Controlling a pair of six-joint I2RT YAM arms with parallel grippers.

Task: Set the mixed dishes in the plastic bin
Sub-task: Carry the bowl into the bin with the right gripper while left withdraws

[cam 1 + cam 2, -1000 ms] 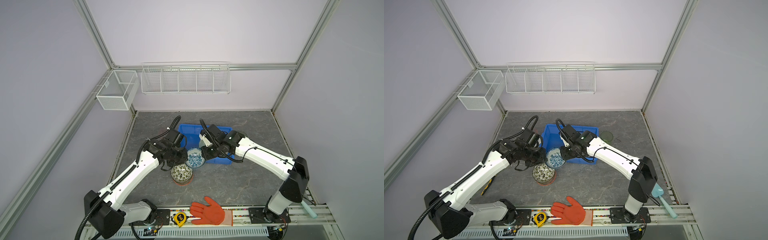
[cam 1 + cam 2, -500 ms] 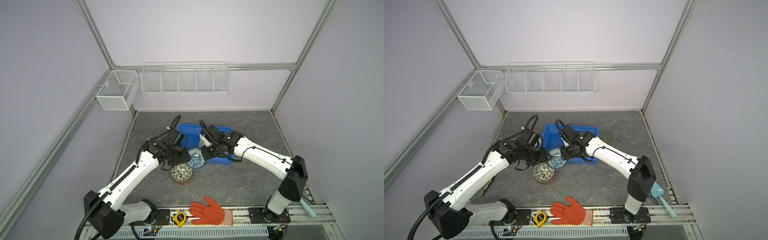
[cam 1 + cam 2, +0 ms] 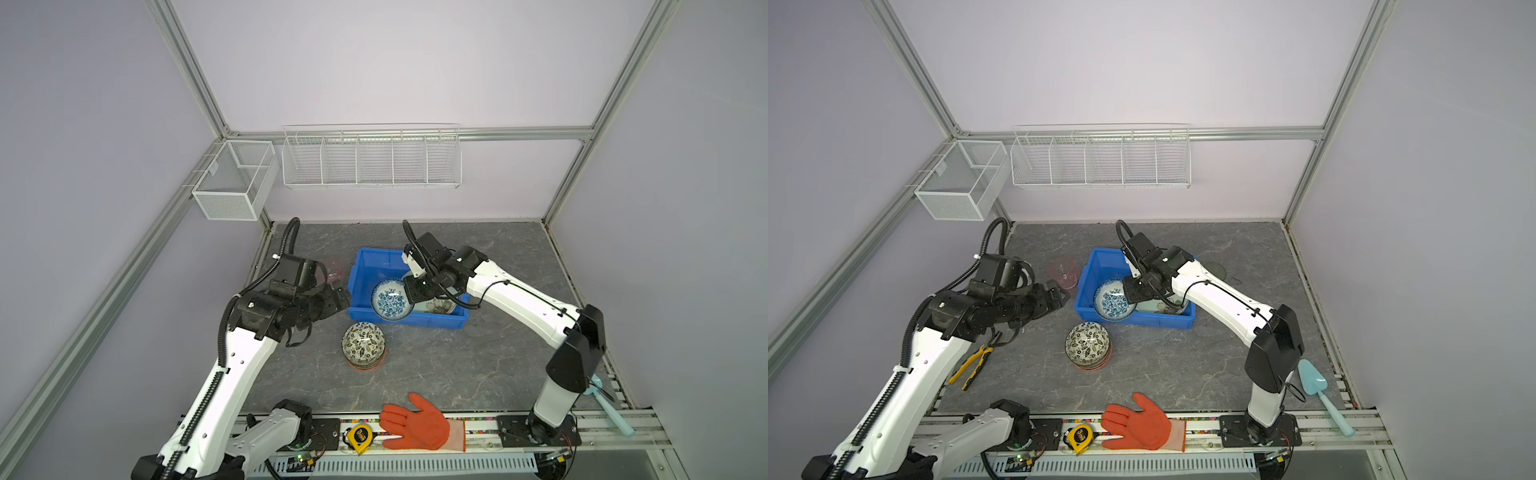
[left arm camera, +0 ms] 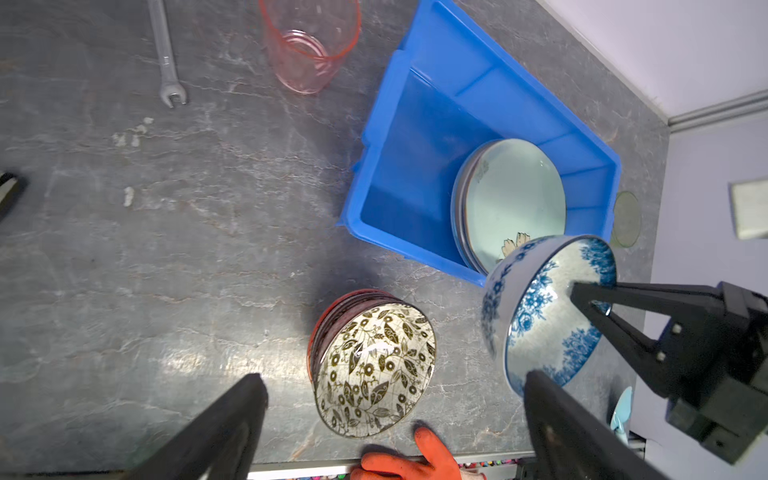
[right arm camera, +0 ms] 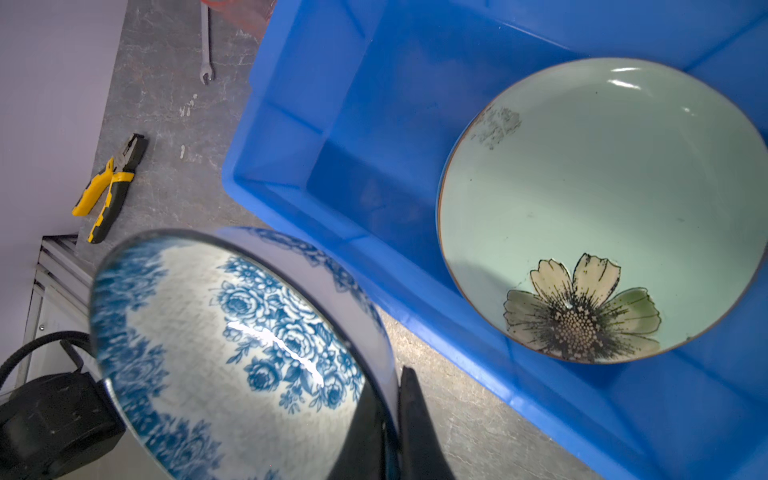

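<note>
My right gripper (image 3: 410, 291) was clamped on the tilted blue bowl (image 3: 390, 300) at the lower edge of the blue bin (image 3: 362, 272), centre frame; my left gripper (image 3: 342, 297) stood apart, empty.

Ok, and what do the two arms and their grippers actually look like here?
Both the left arm and right arm have white link shells with black joints and black wrist sections. A black corrugated conduit runs along the left arm; thinner black cables trail along the right. The left gripper and right gripper have black, tapered fingers.
</note>
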